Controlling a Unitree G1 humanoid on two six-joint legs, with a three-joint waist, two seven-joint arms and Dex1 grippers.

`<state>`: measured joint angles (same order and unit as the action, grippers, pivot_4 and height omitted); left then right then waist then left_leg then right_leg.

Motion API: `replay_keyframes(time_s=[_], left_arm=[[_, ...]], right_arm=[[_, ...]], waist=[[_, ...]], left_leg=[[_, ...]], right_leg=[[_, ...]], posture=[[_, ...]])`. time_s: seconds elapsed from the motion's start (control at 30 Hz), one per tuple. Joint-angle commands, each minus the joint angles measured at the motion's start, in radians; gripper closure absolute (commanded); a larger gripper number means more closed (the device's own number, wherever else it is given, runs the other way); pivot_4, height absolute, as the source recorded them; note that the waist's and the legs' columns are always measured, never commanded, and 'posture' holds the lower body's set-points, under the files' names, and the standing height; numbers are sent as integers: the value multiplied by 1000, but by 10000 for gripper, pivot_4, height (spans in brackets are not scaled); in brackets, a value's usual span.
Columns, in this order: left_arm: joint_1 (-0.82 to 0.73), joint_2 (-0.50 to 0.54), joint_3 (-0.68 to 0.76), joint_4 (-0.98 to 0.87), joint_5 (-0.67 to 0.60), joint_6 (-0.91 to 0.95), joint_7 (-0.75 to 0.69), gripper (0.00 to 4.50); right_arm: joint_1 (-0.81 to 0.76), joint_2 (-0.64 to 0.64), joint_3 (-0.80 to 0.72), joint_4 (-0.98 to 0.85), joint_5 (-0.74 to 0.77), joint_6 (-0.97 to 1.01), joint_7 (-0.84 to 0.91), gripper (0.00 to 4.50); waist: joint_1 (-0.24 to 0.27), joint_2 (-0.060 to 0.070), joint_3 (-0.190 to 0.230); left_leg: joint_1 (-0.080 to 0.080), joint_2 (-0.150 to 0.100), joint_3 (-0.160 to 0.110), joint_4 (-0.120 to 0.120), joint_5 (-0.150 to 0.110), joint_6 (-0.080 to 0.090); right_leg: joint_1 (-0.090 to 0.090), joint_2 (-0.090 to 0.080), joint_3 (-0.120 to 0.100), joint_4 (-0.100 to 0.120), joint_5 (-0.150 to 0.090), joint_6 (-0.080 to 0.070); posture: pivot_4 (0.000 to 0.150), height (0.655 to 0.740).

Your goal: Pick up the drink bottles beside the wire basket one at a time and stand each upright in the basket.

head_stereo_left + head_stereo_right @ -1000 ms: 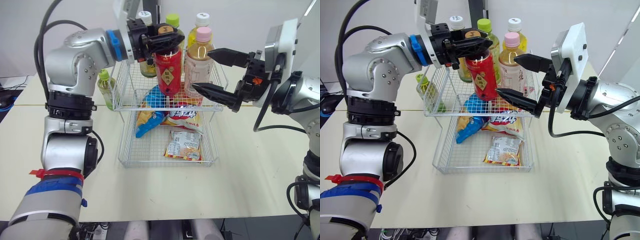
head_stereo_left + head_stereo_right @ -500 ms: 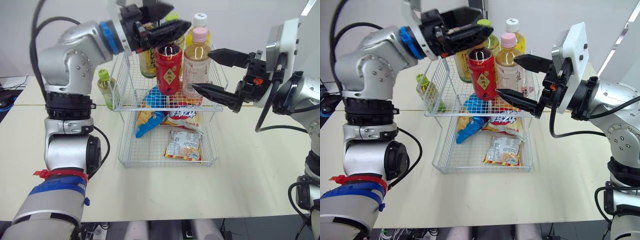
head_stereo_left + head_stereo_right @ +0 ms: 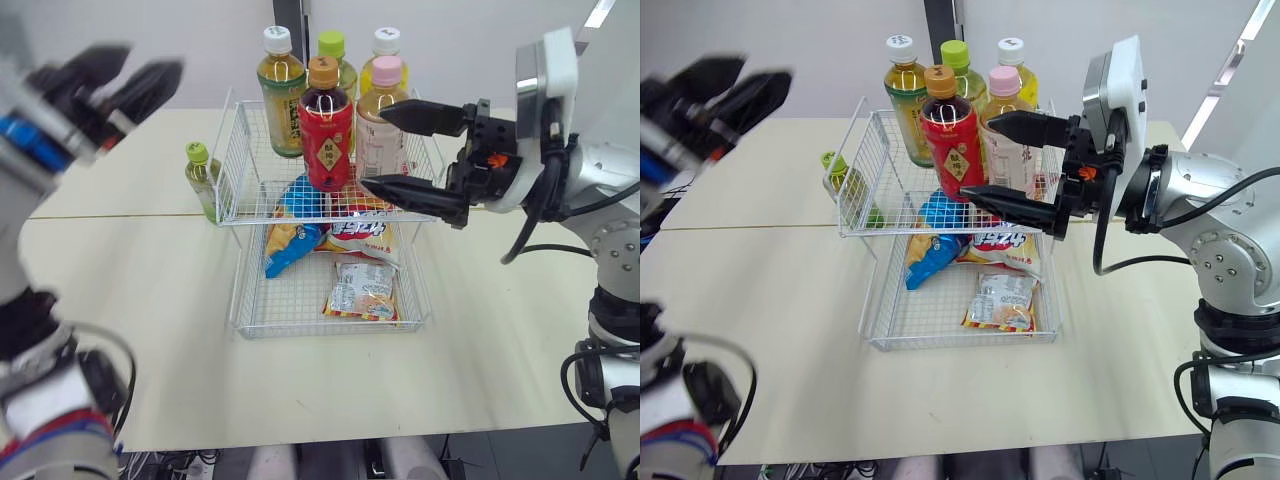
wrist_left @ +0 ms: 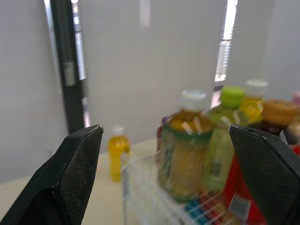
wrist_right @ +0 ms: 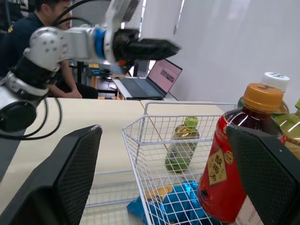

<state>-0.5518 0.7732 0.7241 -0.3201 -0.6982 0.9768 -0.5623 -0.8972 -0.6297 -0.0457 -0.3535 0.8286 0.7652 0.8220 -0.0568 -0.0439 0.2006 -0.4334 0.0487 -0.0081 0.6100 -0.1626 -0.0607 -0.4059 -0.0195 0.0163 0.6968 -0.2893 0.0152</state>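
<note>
The red bottle [image 3: 327,135] with an orange cap stands upright in the upper tier of the wire basket [image 3: 240,160], among several other upright bottles; a pink-capped one [image 3: 383,115] is right beside it. A small green bottle [image 3: 202,178] stands on the table just left of the basket. My left gripper [image 3: 150,62] is open and empty, high up and far left of the basket. My right gripper [image 3: 375,147] hangs open at the basket's right side, its fingers above and below the pink-capped bottle's body, touching nothing. The right wrist view has the red bottle [image 5: 234,178] close by.
The basket's lower tier [image 3: 250,310] holds snack packets [image 3: 362,288], and a blue bag [image 3: 290,240] is among them. In the right wrist view a person [image 5: 42,11] sits behind the table near a laptop [image 5: 154,77]. Bare tabletop [image 3: 150,300] lies left and in front.
My left gripper opened off the red bottle, leaving it standing in the basket, then rose and swung far left. The camera view shifted. The right gripper stayed open by the basket.
</note>
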Motion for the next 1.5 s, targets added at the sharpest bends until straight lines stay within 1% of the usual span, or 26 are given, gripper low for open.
replay_keyframes(time_s=[0.03,0.1,0.17,0.2,0.3,0.37,0.43,0.5,0.57,0.67,0.8,0.9,1.03,1.1,1.23,1.33,1.5], left_arm=[[214,-96,165,-133,1,-56,52,397],[370,-169,220,-176,10,-112,52,397],[493,-213,239,-211,7,-159,40,397],[582,-273,248,-228,10,-196,33,397],[749,-395,233,-269,8,-283,33,397],[799,-437,198,-305,-2,-317,50,397],[800,-431,172,-314,-12,-333,69,397],[749,-386,139,-295,-12,-335,94,397],[689,-329,95,-261,14,-329,124,397],[486,-230,-54,-157,87,-325,177,397],[254,-178,-224,1,161,-347,190,397],[144,-168,-306,120,222,-387,184,397],[-81,-209,-436,456,365,-559,200,397],[-147,-225,-468,571,411,-631,204,397],[-284,-269,-511,815,468,-771,195,397],[-368,-281,-521,975,497,-853,189,397],[-466,-287,-521,1162,519,-948,175,397]], right_arm=[[-47,34,24,29,-26,-62,46,0],[-59,48,36,55,-42,-81,72,0],[-66,53,42,72,-51,-93,91,0],[-71,57,46,82,-57,-101,103,0],[-75,62,51,97,-68,-112,127,0],[-76,61,52,102,-71,-114,135,0],[-76,60,51,105,-74,-115,139,0],[-75,60,49,104,-77,-114,139,0],[-73,61,46,100,-76,-111,135,0],[-66,51,43,84,-86,-104,122,0],[-56,36,26,60,-91,-89,96,0],[-43,26,17,39,-86,-77,80,0],[-24,7,-1,-7,-89,-62,43,0],[-24,3,-7,-20,-86,-54,29,0],[-23,-11,-17,-44,-79,-36,9,0],[-20,-24,-24,-56,-78,-26,-1,0],[-16,-39,-36,-77,-73,-10,-21,0]], waist=[[7,0,0],[11,0,0],[22,-3,-2],[27,-5,-3],[31,-6,-4],[34,-7,-4],[40,-7,-4],[43,-7,-4],[44,-7,-5],[47,-5,-5],[49,-6,-5],[45,-6,-5],[44,-5,-5],[43,-5,-5],[39,-5,-5],[38,-5,-5],[30,-6,-5]], left_leg=[[0,0,-1,0,0,0],[1,-1,0,0,0,0],[1,-1,0,1,0,0],[1,-1,0,1,0,0],[1,0,0,1,0,0],[1,-1,0,1,0,0],[1,-1,-2,1,0,0],[1,0,-3,1,0,1],[1,0,-4,1,1,1],[1,0,-3,1,1,1],[1,0,-1,1,1,1],[0,-1,0,1,1,1],[0,-1,-1,0,1,1],[0,-1,-1,1,1,1],[0,-1,0,1,1,1],[-1,-1,0,1,1,1],[-1,-1,0,0,1,1]], right_leg=[[0,0,0,0,0,0],[1,-1,0,1,0,0],[1,-1,0,0,0,0],[1,-1,-1,0,0,0],[2,-3,0,-1,0,0],[2,-3,0,-1,0,0],[2,-2,0,-1,0,-1],[2,0,0,-1,1,-2],[2,1,-1,0,1,-3],[2,2,-1,0,2,-4],[2,2,0,-1,3,-2],[1,2,0,-2,3,-1],[1,2,-2,-1,3,-1],[1,2,-2,-1,3,-1],[1,1,-1,-1,4,-1],[1,1,-1,-1,4,-1],[1,1,-2,-1,4,-1]], posture=[[1500,7400],[1500,7400],[1500,7400],[1500,7400],[1500,7400],[1500,7400],[1500,7400],[1500,7400],[1500,7400],[1500,7400],[1500,7400],[1500,7400],[1500,7400],[1500,7400],[1500,7400],[1500,7400],[1500,7400]])
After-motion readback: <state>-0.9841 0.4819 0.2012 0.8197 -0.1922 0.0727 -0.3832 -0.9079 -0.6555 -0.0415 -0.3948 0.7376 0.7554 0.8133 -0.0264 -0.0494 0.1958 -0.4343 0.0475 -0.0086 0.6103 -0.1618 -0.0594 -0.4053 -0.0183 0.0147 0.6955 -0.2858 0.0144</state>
